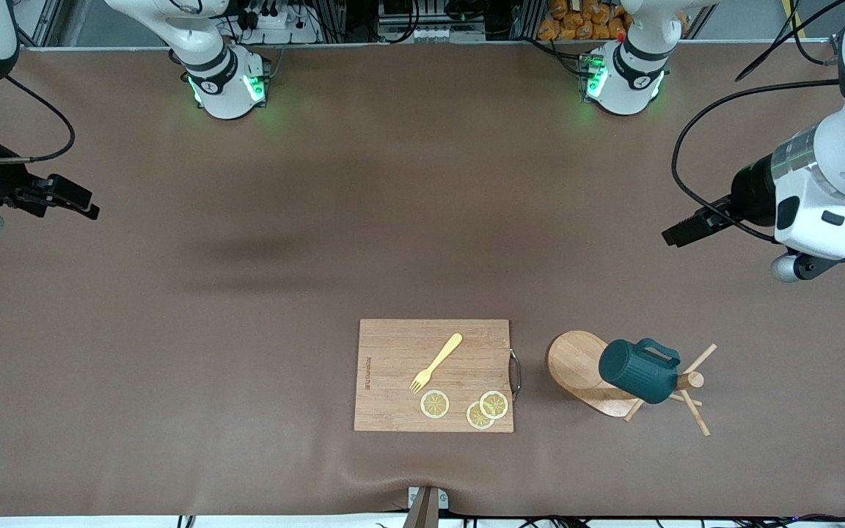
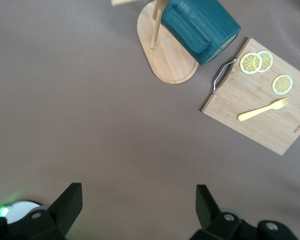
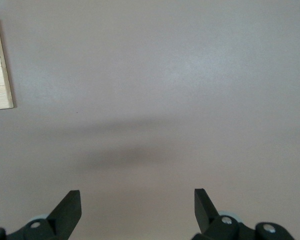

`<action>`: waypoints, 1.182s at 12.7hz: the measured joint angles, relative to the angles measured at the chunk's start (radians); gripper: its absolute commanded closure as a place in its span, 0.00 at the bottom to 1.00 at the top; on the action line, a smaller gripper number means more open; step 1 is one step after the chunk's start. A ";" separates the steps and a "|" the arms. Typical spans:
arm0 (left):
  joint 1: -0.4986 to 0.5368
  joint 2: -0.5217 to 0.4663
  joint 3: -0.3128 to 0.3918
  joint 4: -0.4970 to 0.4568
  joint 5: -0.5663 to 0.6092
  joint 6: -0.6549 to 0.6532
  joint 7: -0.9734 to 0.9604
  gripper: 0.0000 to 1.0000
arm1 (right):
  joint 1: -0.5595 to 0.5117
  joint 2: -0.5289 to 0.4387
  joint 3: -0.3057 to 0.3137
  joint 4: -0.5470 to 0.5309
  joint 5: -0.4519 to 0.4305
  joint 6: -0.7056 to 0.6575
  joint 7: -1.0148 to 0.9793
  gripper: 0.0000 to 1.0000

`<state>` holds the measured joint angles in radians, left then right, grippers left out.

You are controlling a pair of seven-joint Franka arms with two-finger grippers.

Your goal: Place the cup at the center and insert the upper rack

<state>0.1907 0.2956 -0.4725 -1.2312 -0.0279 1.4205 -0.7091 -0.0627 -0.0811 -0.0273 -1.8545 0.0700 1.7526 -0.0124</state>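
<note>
The light wooden mug tree [image 1: 576, 363], the upper rack with an oval flat base, a round central post and thin crossing pegs, stands upright on the brown table. Its long axis runs upward: the base lies flat on the table, and the post's tip [image 1: 695, 380] points up. The small dark teal cup [image 1: 637, 370], ribbed, with a loop handle, hangs on one of the pegs, beside the post, its closed bottom facing the base side in the front view and its handle turned up. In the left wrist view a sliver of its tan inside shows at the rim.

Just beside the rack, toward the right arm's end, lies a rectangular wooden cutting board [image 1: 393, 381] with a metal handle [image 1: 516, 372]. It carries a yellow fork [image 1: 436, 362] and three lemon slices [image 1: 434, 404].

The left gripper [image 1: 675, 233] hangs in the air over bare table at its own end, pointing nearly straight down, fingers [image 2: 65, 207] spread wide and holding nothing. The right gripper [image 1: 74, 198] hangs likewise over bare table at its own end, well apart from everything, fingers [image 3: 67, 210] also wide apart and empty.
</note>
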 measured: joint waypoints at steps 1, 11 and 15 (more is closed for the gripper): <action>-0.014 -0.011 0.034 0.000 0.006 0.000 0.078 0.00 | 0.001 -0.005 0.004 0.000 -0.024 -0.003 -0.001 0.00; -0.199 -0.239 0.368 -0.251 0.007 0.088 0.425 0.00 | -0.009 -0.082 -0.005 0.051 -0.058 -0.053 -0.002 0.00; -0.202 -0.315 0.406 -0.329 0.008 0.108 0.466 0.00 | 0.019 -0.082 0.011 0.093 -0.058 -0.163 -0.020 0.00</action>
<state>-0.0112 -0.0194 -0.0668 -1.5606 -0.0200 1.5283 -0.2430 -0.0441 -0.1636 -0.0165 -1.7616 0.0117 1.5894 -0.0323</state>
